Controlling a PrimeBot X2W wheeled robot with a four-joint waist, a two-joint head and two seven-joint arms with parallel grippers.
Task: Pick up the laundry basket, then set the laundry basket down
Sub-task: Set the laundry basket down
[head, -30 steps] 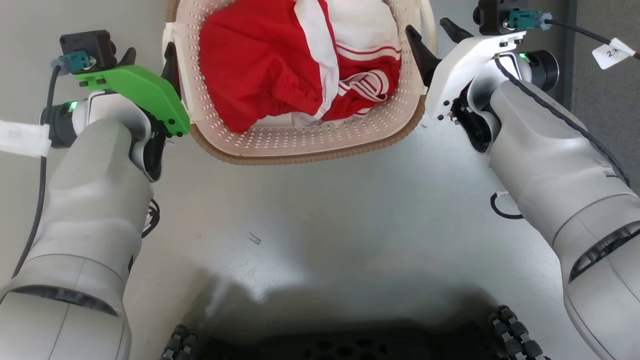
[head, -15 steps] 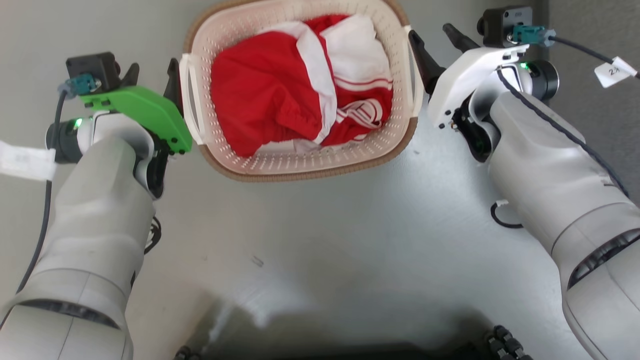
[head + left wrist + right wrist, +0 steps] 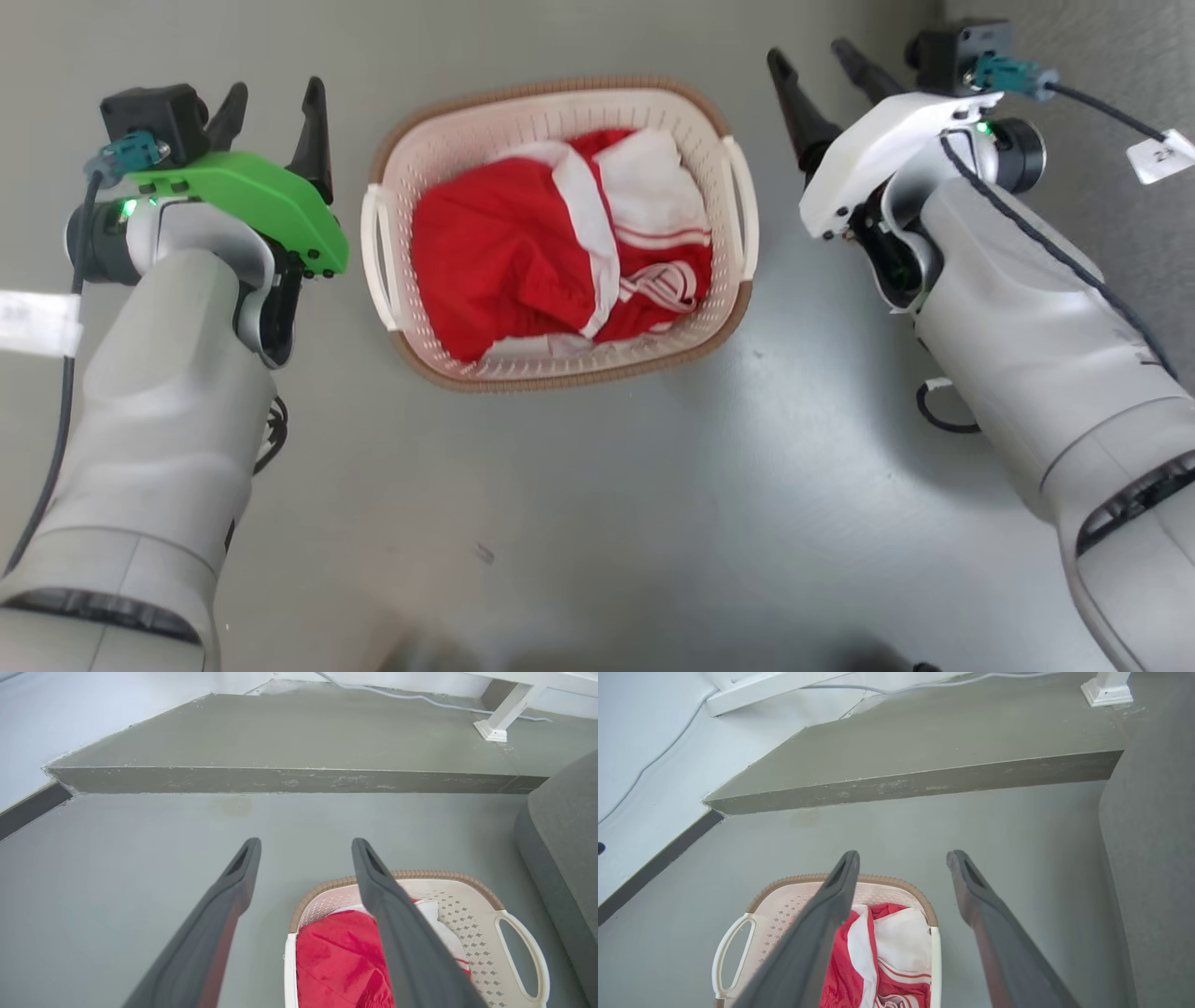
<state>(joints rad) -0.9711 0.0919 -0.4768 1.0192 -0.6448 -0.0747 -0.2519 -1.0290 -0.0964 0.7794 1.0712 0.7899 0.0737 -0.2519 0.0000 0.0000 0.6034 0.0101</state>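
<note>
From the head view we look down on the laundry basket (image 3: 560, 112), which stands on the grey floor (image 3: 597, 485) between our two arms, touching neither. Red and white clothes (image 3: 523, 252) fill it. The left gripper (image 3: 276, 86) sits beside the basket's left handle (image 3: 376, 252) with a gap of floor between them. The right gripper (image 3: 805, 49) is beside the right handle (image 3: 750, 210), somewhat further off. Both pincers stand apart, with nothing between the fingers.

The wrist views add the room beyond. In the left wrist view the left gripper (image 3: 306, 842) points toward a raised concrete step (image 3: 289, 780). The basket (image 3: 467, 891) lies low on that view's right, partly behind one finger, and a grey upholstered edge (image 3: 560, 826) and a white furniture leg (image 3: 495, 723) show further off.

In the right wrist view the right gripper (image 3: 902, 854) is spread over bare floor, and the basket (image 3: 784, 905) lies at the lower left. A thin cable (image 3: 658, 756) runs across the pale wall.
</note>
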